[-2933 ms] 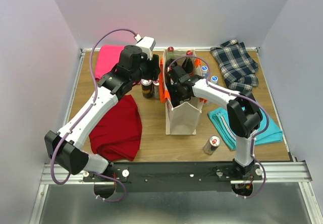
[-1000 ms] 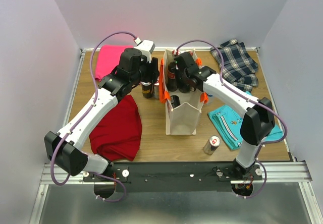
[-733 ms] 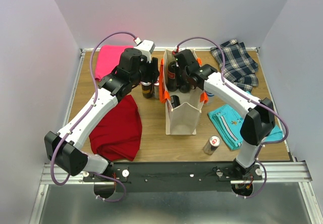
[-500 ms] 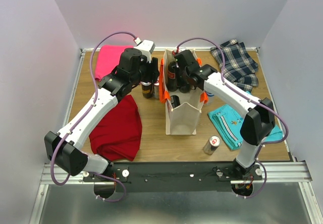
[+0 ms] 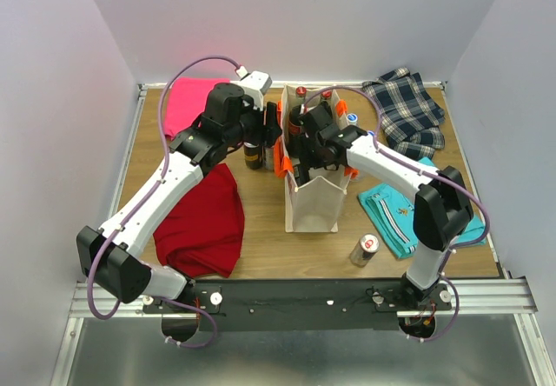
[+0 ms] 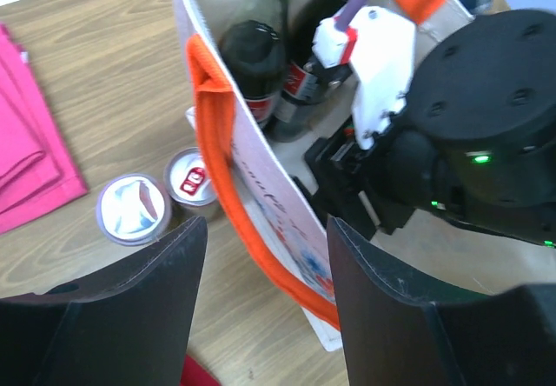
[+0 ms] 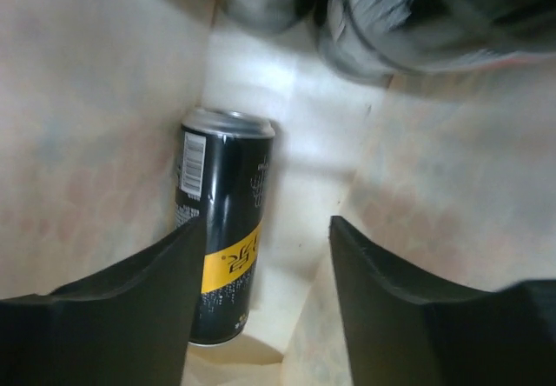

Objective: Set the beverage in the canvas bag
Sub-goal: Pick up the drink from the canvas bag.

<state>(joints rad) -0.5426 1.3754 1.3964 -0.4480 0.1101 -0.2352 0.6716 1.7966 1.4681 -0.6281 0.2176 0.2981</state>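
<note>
Black and yellow, the beverage can [image 7: 221, 229] sits inside the canvas bag [image 5: 311, 203] beneath my right gripper [image 7: 265, 225], its jaws apart and empty, while my left gripper [image 6: 265, 225] holds its jaws apart astride the bag's orange strap [image 6: 213, 116].

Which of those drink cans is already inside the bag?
The black can with the yellow band, down inside the canvas bag; the other cans are outside it.

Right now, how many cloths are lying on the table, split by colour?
Pink cloth: 1
Red cloth: 1
Plaid cloth: 1
Teal cloth: 1
Total: 4
</note>
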